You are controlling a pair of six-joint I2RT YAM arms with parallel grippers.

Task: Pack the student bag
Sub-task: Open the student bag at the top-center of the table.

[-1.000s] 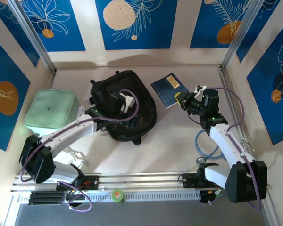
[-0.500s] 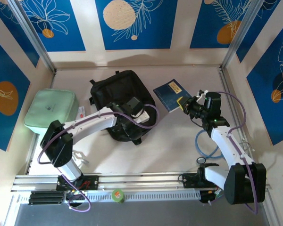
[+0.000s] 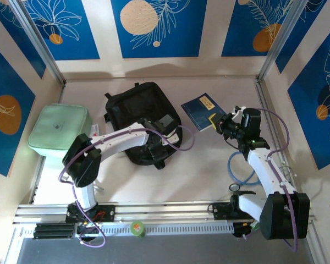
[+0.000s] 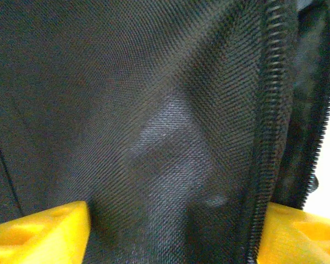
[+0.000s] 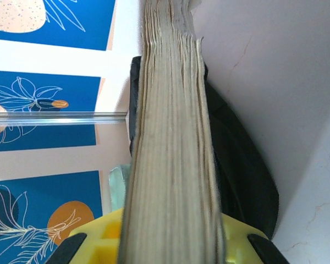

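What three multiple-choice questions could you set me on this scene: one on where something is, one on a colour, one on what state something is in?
1. Seen from above, where does the pale green bag lie relative to the black backpack?
A. to its left
B. on top of it
C. to its right

2. What colour is the book cover?
A. red
B. dark blue
C. white

3. What is the right gripper doing?
A. it is shut on the book
B. it is open and empty
C. it is holding the green bag

Answers:
1 A: the green bag sits by the left wall, apart from the backpack.
2 B: the top view shows a dark blue cover.
3 A: the right wrist view shows the page edges clamped between yellow fingers.
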